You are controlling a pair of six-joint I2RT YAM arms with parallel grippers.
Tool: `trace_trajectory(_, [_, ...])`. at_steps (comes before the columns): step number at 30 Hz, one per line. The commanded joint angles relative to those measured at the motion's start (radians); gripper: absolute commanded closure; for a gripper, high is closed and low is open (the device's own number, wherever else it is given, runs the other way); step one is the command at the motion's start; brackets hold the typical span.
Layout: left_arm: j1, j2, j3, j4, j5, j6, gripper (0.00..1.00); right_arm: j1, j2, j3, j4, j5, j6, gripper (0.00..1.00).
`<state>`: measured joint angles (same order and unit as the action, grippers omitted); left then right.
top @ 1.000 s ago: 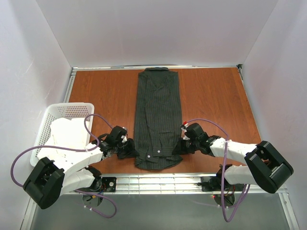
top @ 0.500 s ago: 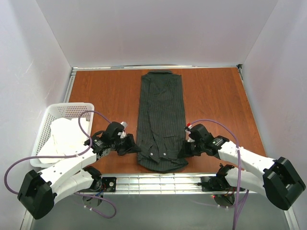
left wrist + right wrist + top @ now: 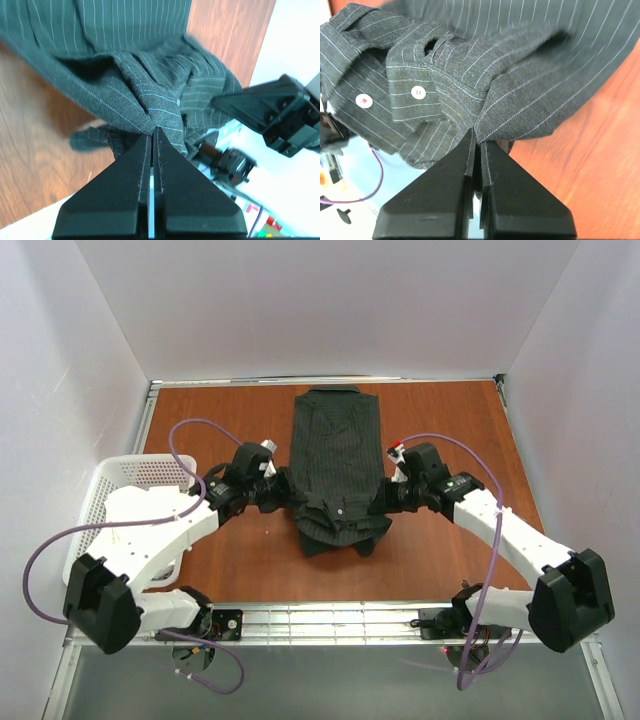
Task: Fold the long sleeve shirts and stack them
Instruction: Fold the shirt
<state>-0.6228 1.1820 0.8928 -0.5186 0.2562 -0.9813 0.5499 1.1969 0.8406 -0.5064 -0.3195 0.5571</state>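
Note:
A dark pinstriped long sleeve shirt [image 3: 338,440] lies lengthwise on the brown table, collar at the far end. Its near hem is lifted off the table and bunched [image 3: 340,525]. My left gripper [image 3: 288,492] is shut on the hem's left corner, seen as pinched cloth [image 3: 165,115] in the left wrist view. On the other side my right gripper [image 3: 383,498] is shut on the right corner, where cuff buttons [image 3: 418,92] show beside the pinched fabric [image 3: 520,110]. The lower part of the shirt sags between the two grippers.
A white plastic basket [image 3: 100,502] holding pale cloth [image 3: 140,515] stands at the table's left edge, behind my left arm. Brown tabletop [image 3: 450,440] shows on both sides of the shirt. A metal rail [image 3: 320,620] runs along the near edge.
Both grippers have risen and moved toward the far end, carrying the shirt's near hem off the table. The hem now hangs bunched over the shirt's lower part.

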Motion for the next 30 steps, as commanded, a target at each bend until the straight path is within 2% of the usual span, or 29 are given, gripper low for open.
trace_trajectory(1, [0.069,0.083,0.110,0.029,0.001,0.066,1.00,-0.065,0.064,0.101,-0.020,-0.061,-0.085,0.99])
trace_trajectory(5, [0.149,0.197,0.214,0.069,0.035,0.102,1.00,-0.119,0.148,0.207,-0.021,-0.108,-0.121,0.99])
trace_trajectory(12, [0.213,0.388,0.371,0.097,0.058,0.161,1.00,-0.209,0.329,0.373,-0.020,-0.179,-0.157,0.99])
trace_trajectory(16, [0.244,0.468,0.399,0.130,0.058,0.162,1.00,-0.231,0.424,0.454,-0.018,-0.194,-0.166,0.99])
trace_trajectory(30, [0.294,0.705,0.443,0.281,0.063,0.182,1.00,-0.288,0.714,0.572,0.046,-0.256,-0.178,0.99])
